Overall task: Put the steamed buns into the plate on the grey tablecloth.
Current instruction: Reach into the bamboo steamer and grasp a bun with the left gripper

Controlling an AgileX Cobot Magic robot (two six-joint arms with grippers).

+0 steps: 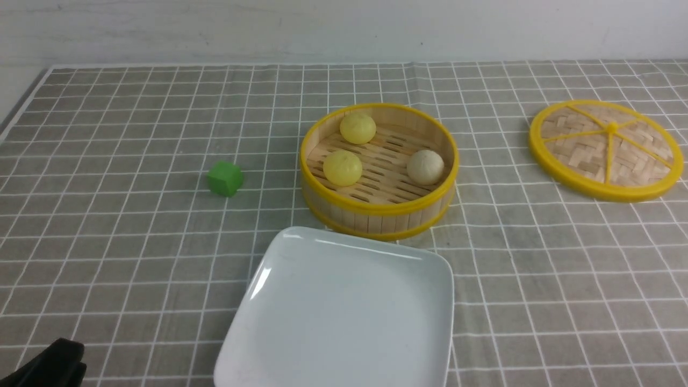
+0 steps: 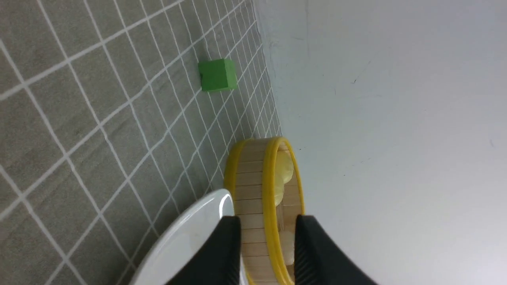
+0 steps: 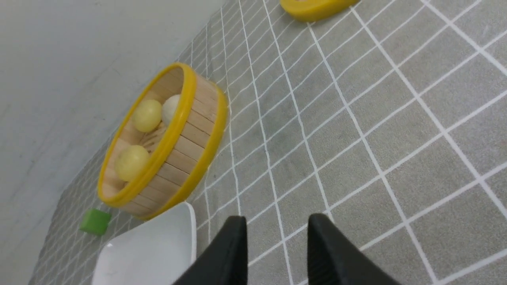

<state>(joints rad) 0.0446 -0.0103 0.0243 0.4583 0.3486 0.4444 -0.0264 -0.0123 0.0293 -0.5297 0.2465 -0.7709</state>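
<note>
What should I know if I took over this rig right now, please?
Left gripper: open, empty.
Right gripper: open, empty.
Things: far yellow bun, near yellow bun and beige bun all lie in the basket. The plate sits bare on the cloth, just in front of the basket. The lid is off, lying to the right. The green cube is no part of the job.
Done: lid off; no bun moved.
Left: all three buns into the plate.
</note>
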